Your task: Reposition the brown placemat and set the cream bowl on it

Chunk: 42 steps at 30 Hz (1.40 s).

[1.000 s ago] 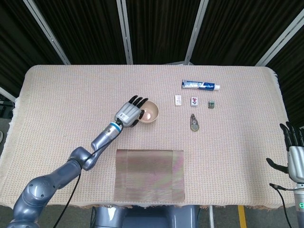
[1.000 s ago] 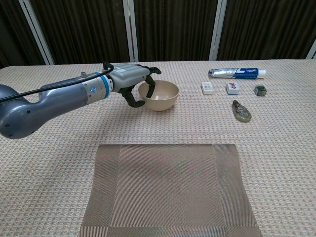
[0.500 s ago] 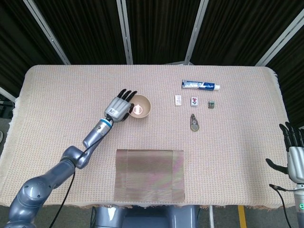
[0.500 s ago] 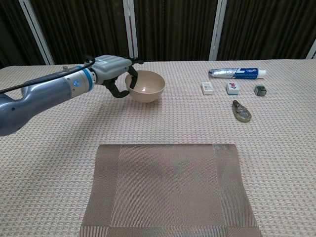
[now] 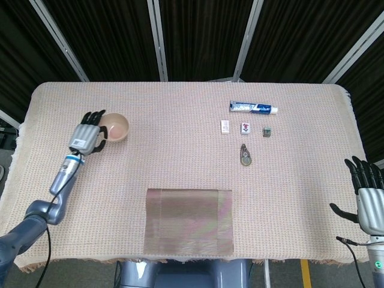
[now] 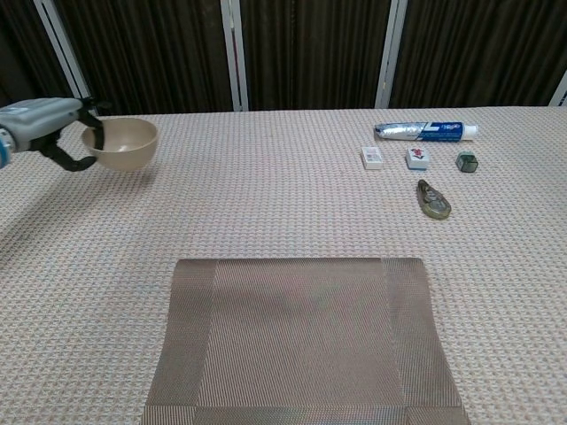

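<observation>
Far left: left robot hand (image 5: 86,138) grips cream bowl (image 5: 114,126); toothpaste (image 5: 253,108) lettering unreadable.

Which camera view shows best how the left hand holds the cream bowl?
The chest view: from the side, the left hand grips the rim of the round cream bowl, which seems lifted off the table. The head view shows the same grip from above, with the bowl's inside.

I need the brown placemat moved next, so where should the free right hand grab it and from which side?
Pinch the brown placemat at its right edge, coming in from the right, where the right hand waits open. It lies flat on the cloth, so only an edge gives the fingers purchase, and that side is bare.
</observation>
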Tool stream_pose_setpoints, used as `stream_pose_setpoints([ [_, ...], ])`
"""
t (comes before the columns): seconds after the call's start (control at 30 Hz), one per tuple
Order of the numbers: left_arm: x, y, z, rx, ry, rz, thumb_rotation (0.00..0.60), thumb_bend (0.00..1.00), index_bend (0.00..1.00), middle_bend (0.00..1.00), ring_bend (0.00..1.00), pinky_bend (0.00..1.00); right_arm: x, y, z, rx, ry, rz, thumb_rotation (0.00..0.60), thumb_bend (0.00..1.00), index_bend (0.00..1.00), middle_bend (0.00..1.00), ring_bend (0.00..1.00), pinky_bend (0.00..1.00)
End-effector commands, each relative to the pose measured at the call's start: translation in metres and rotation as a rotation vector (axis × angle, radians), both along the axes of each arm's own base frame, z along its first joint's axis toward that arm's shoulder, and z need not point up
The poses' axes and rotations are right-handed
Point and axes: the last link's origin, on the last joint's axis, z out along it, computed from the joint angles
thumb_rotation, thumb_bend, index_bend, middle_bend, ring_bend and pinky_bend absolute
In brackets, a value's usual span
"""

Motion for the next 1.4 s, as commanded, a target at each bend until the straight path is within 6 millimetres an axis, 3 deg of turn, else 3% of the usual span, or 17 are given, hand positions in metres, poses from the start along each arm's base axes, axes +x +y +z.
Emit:
stream_pose_setpoints([
  [0.03, -0.040, -0.027, 0.028, 0.029, -0.007, 0.063, 0.600, 0.45, 0.60, 0.00, 0.00, 0.00, 0.001, 0.000, -0.001, 0.003, 0.000, 0.005, 0.600, 0.00, 0.00, 0.00, 0.00, 0.00],
  [0.13, -0.060, -0.044, 0.038, 0.024, -0.001, 0.107, 0.600, 0.45, 0.61, 0.00, 0.00, 0.00, 0.004, 0.001, -0.002, 0.007, 0.000, 0.012, 0.600, 0.00, 0.00, 0.00, 0.00, 0.00],
  [0.27, -0.069, -0.056, 0.038, 0.007, -0.025, 0.142, 0.600, 0.43, 0.58, 0.00, 0.00, 0.00, 0.006, 0.001, -0.003, 0.011, 0.004, 0.022, 0.600, 0.00, 0.00, 0.00, 0.00, 0.00],
  [0.3, -0.070, -0.059, 0.037, 0.004, -0.026, 0.142, 0.600, 0.36, 0.51, 0.00, 0.00, 0.00, 0.007, 0.001, -0.003, 0.011, 0.005, 0.025, 0.600, 0.00, 0.00, 0.00, 0.00, 0.00],
  [0.4, -0.074, -0.064, 0.034, -0.006, -0.007, 0.156, 0.600, 0.04, 0.08, 0.00, 0.00, 0.00, 0.008, 0.002, -0.003, 0.011, 0.006, 0.028, 0.600, 0.00, 0.00, 0.00, 0.00, 0.00],
  [0.43, -0.078, -0.066, 0.032, -0.022, 0.012, 0.178, 0.600, 0.00, 0.01, 0.00, 0.00, 0.00, 0.008, 0.002, -0.003, 0.012, 0.007, 0.028, 0.600, 0.00, 0.00, 0.00, 0.00, 0.00],
  [0.53, -0.077, -0.067, 0.033, -0.022, -0.005, 0.201, 0.600, 0.00, 0.00, 0.00, 0.00, 0.00, 0.008, 0.002, -0.003, 0.011, 0.008, 0.028, 0.600, 0.00, 0.00, 0.00, 0.00, 0.00],
  [0.67, -0.058, -0.072, 0.047, 0.037, -0.086, 0.133, 0.600, 0.00, 0.00, 0.00, 0.00, 0.00, 0.008, 0.002, -0.003, 0.011, 0.007, 0.026, 0.600, 0.00, 0.00, 0.00, 0.00, 0.00],
  [0.87, -0.009, -0.082, 0.066, 0.037, -0.171, -0.113, 0.600, 0.00, 0.02, 0.00, 0.00, 0.00, 0.008, 0.002, -0.002, 0.008, 0.003, 0.030, 0.600, 0.00, 0.00, 0.00, 0.00, 0.00],
  [0.97, 0.022, -0.097, 0.063, -0.036, -0.213, -0.241, 0.600, 0.00, 0.14, 0.00, 0.00, 0.00, 0.009, 0.003, -0.001, 0.006, 0.002, 0.032, 0.600, 0.00, 0.00, 0.00, 0.00, 0.00],
  [1.03, 0.045, -0.109, 0.055, -0.102, -0.217, -0.326, 0.600, 0.04, 0.21, 0.00, 0.00, 0.00, 0.010, 0.004, -0.001, 0.007, 0.000, 0.034, 0.600, 0.00, 0.00, 0.00, 0.00, 0.00],
  [1.2, 0.087, -0.134, 0.027, -0.260, -0.203, -0.456, 0.600, 0.12, 0.23, 0.00, 0.00, 0.00, 0.010, 0.004, -0.001, 0.006, 0.003, 0.033, 0.600, 0.00, 0.00, 0.00, 0.00, 0.00],
  [1.4, 0.113, -0.167, -0.015, -0.439, -0.186, -0.546, 0.600, 0.15, 0.26, 0.00, 0.00, 0.00, 0.008, 0.004, -0.001, 0.004, 0.010, 0.025, 0.600, 0.00, 0.00, 0.00, 0.00, 0.00],
])
